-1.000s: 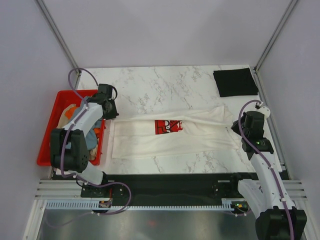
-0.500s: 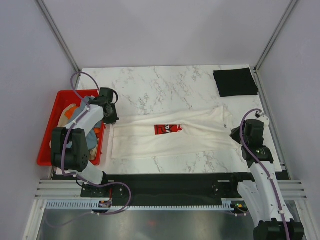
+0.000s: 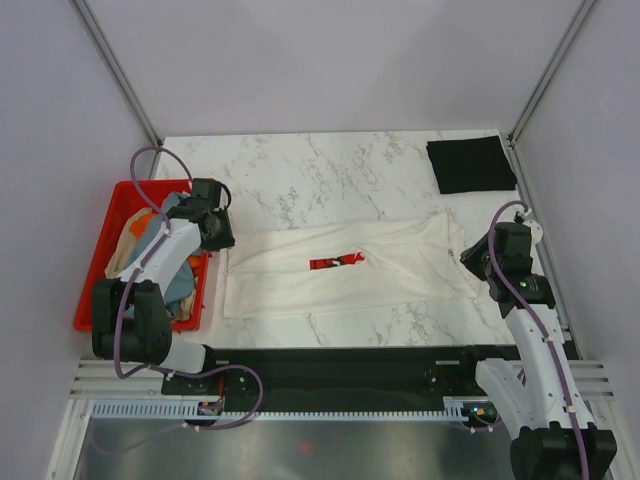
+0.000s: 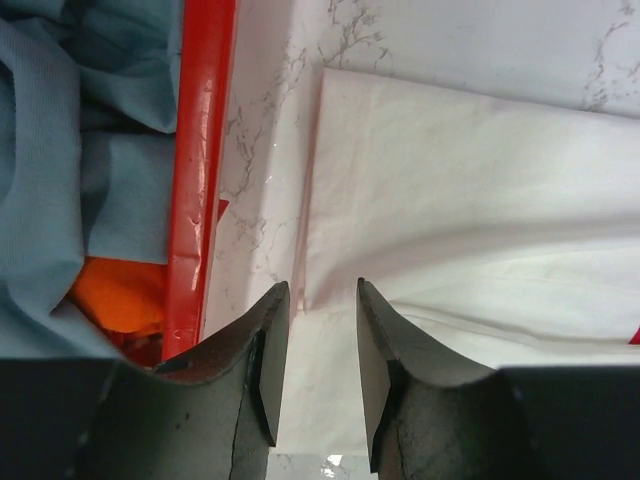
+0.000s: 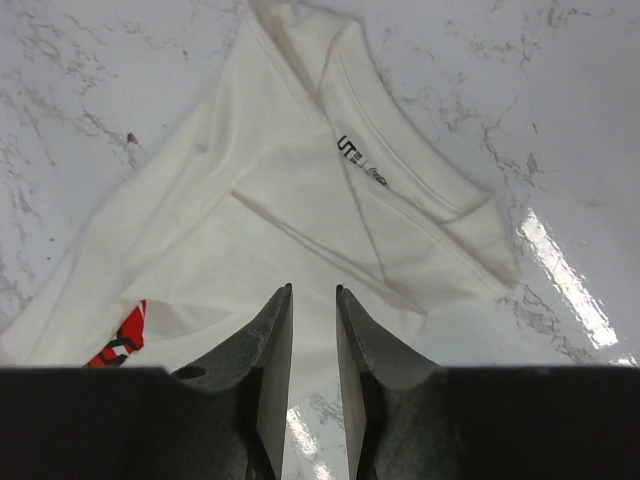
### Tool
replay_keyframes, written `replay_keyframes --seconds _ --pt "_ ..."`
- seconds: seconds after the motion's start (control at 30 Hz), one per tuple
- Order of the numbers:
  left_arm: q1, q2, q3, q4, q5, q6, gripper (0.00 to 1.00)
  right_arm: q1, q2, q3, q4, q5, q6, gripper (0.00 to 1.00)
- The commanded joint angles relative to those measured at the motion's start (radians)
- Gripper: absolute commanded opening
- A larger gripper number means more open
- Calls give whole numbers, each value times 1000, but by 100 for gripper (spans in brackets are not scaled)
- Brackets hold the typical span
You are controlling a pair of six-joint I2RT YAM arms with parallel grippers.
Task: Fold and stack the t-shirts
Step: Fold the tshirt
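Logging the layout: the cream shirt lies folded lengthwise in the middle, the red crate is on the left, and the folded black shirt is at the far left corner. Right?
Not quite. The top external view shows the black shirt at the far right corner. The cream shirt does lie folded lengthwise in the middle, and the red crate is on the left.

1. A red plastic crate [image 3: 121, 200] sits at the left edge of the frame, at mid-height.
2. A white marble-patterned table [image 3: 330, 175] fills the centre, touching the crate's right side.
3. Two metal posts [image 3: 115, 70] slant in from the upper corners.
4. A black strip [image 3: 330, 362] crosses the lower frame, above a white slotted duct [image 3: 330, 408].
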Motion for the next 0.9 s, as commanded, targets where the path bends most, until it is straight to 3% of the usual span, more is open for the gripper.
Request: replay_keyframes --seconds 0.0,0.1,0.33,0.5,0.87 --pt "-5 -23 41 -12 57 -17 41 0 37 54 48 -71 50 32" --pt "-30 43 63 -9 147 -33 39 20 141 59 142 -100 7 34" --pt "-123 245 141 -9 102 -53 38 118 449 132 191 -30 -13 34" --pt "-136 362 216 -10 64 -67 38 118 526 92 295 19 25 34" --pt "-154 503 301 -10 21 -77 38 106 668 54 316 240 24 35"
